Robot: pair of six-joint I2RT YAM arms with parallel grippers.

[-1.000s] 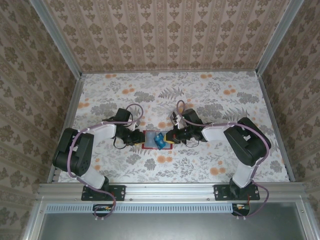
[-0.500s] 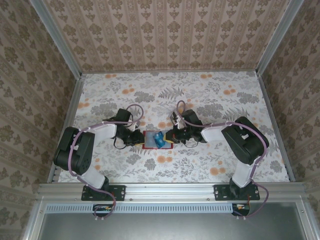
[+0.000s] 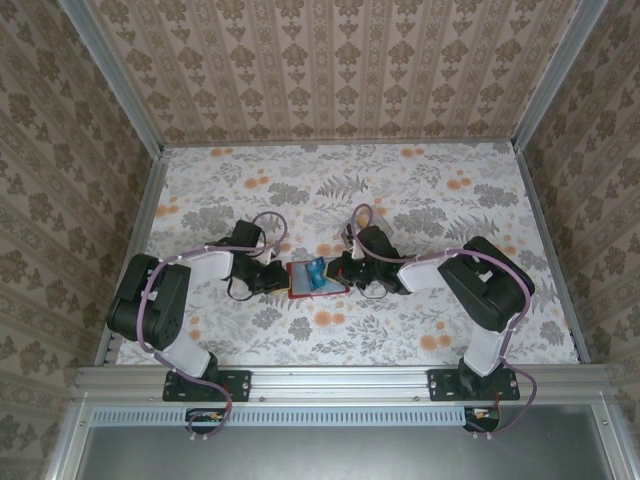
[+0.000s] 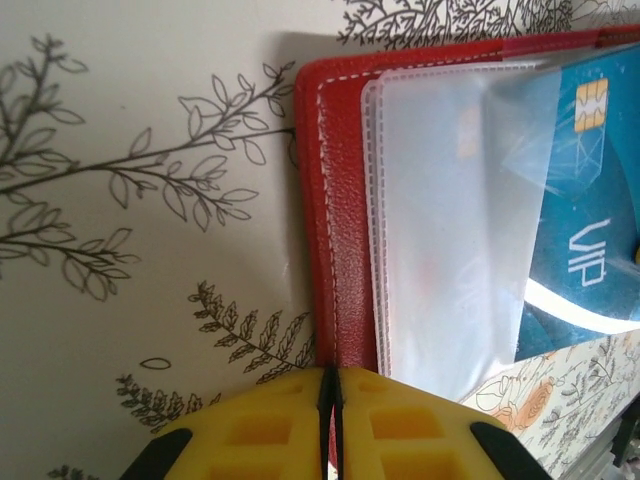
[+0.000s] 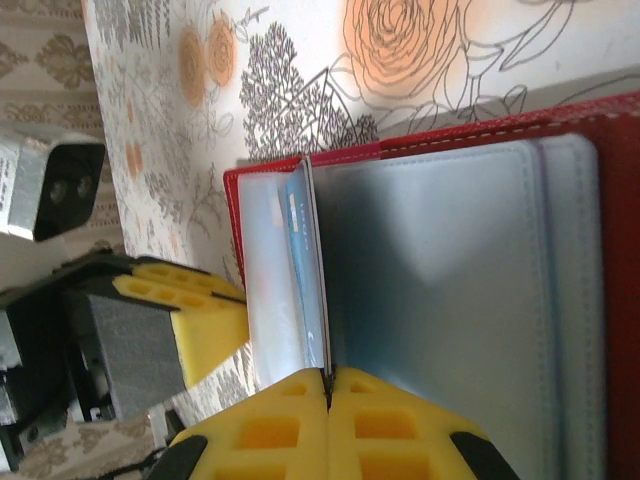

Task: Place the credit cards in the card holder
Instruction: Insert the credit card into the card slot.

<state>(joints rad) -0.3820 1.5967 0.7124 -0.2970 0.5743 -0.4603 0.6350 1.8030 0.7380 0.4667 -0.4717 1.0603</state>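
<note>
The red card holder (image 3: 318, 290) lies open on the floral table between both arms. Its red stitched edge (image 4: 325, 200) runs into my left gripper (image 4: 331, 385), whose yellow jaws are shut on it. A bluish credit card (image 4: 590, 200) marked VIP sits partly under a clear inner pocket (image 4: 440, 220). In the right wrist view this card (image 5: 303, 270) shows edge-on between the clear pockets, and my right gripper (image 5: 328, 378) is shut on its near edge. From above, the left gripper (image 3: 283, 279) touches the holder's left side and the right gripper (image 3: 340, 272) its right side.
The floral table (image 3: 400, 190) stretches back behind the holder, with patterned walls on three sides. A metal rail (image 3: 340, 378) carries both arm bases along the near edge. The left gripper's fingers (image 5: 205, 320) show at the holder's left edge.
My left gripper has closed on the holder's left edge. The right gripper has moved a little away from the bases with the blue card, and the holder has turned slightly.
</note>
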